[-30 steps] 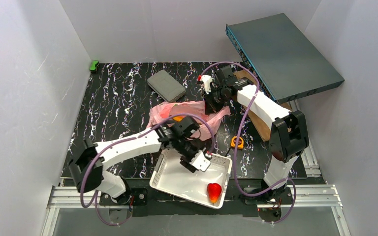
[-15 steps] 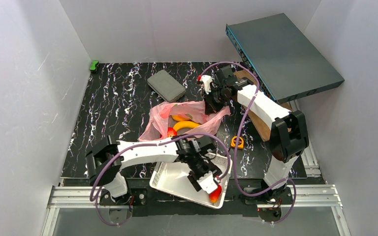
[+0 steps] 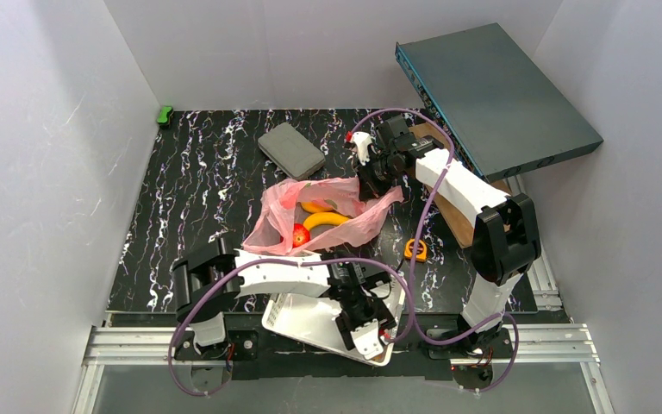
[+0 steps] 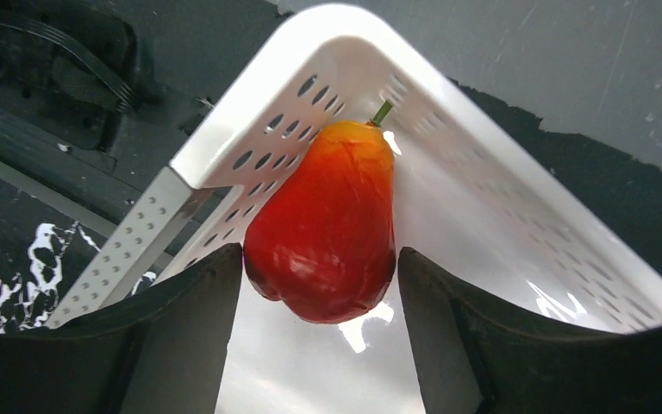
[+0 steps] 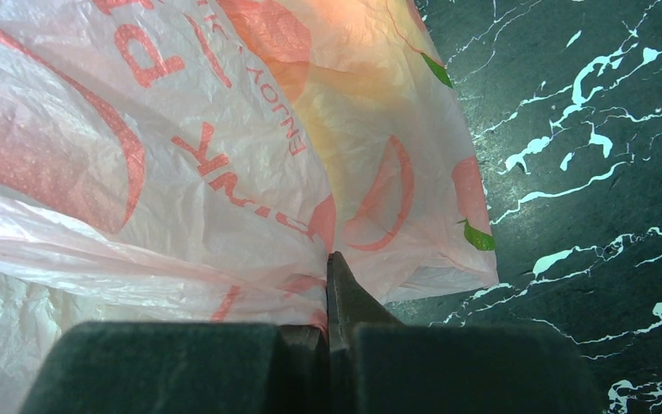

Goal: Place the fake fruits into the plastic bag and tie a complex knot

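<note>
The small red pointed fruit lies in a corner of the white lattice basket. My left gripper is open, with one finger on each side of the fruit. In the top view the left gripper is at the near right corner of the basket and covers the fruit. The pink plastic bag lies open mid-table with the banana, the mango and the red apple inside. My right gripper is shut on the bag's far edge. No knot shows.
A small yellow-orange tape measure lies right of the bag. A grey pad lies behind it. A large dark flat box leans at the back right over a wooden board. A green item sits at the far left corner.
My left arm has swung from beside the bag down to the basket's near right corner, and its open fingers now stand around the red pointed fruit. The right arm has not moved.
</note>
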{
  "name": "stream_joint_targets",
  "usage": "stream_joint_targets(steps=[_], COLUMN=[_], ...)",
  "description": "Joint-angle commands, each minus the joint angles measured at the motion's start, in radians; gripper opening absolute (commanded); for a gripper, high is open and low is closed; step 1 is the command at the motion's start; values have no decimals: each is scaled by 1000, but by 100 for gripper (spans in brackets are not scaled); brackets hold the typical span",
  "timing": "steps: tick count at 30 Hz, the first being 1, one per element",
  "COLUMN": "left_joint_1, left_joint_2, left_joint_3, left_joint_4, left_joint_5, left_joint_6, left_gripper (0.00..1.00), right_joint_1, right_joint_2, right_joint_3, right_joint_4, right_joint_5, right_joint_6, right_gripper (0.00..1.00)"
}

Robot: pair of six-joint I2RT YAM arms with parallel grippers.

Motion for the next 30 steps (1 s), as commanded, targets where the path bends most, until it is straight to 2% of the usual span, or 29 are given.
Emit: stream_joint_targets(steps=[1, 10, 14, 19, 22, 26, 30], left_joint_1=[-7, 58, 150, 318, 405, 510, 655], left_joint_2=[29, -2, -68, -230, -318, -386, -392], left_joint_3=[3, -24, -6, -48, -19, 113, 233], left_joint_4=[-1, -6, -119, -288, -402, -504, -415], left_joint_5=[-22, -34, -21, -12, 23, 143, 219], left_joint_6=[46, 36, 60, 150, 142, -41, -393], left_gripper=[61, 32, 31, 30, 29, 29, 30], right_joint_1=[-5, -5, -7, -10, -10, -10, -9], right_joint_2=[-20, -24, -30, -37, -43, -53, -51], right_joint_3=[0, 0, -4, -2, -6, -18, -15], right_joint_4=[9, 5, 2, 0, 7, 19, 28], right_joint_5=[-10, -8, -5, -14, -17, -23, -28], right_joint_6=[-2, -3, -8, -7, -2, 2, 2], right_gripper=[1, 1, 1, 1, 1, 1, 1])
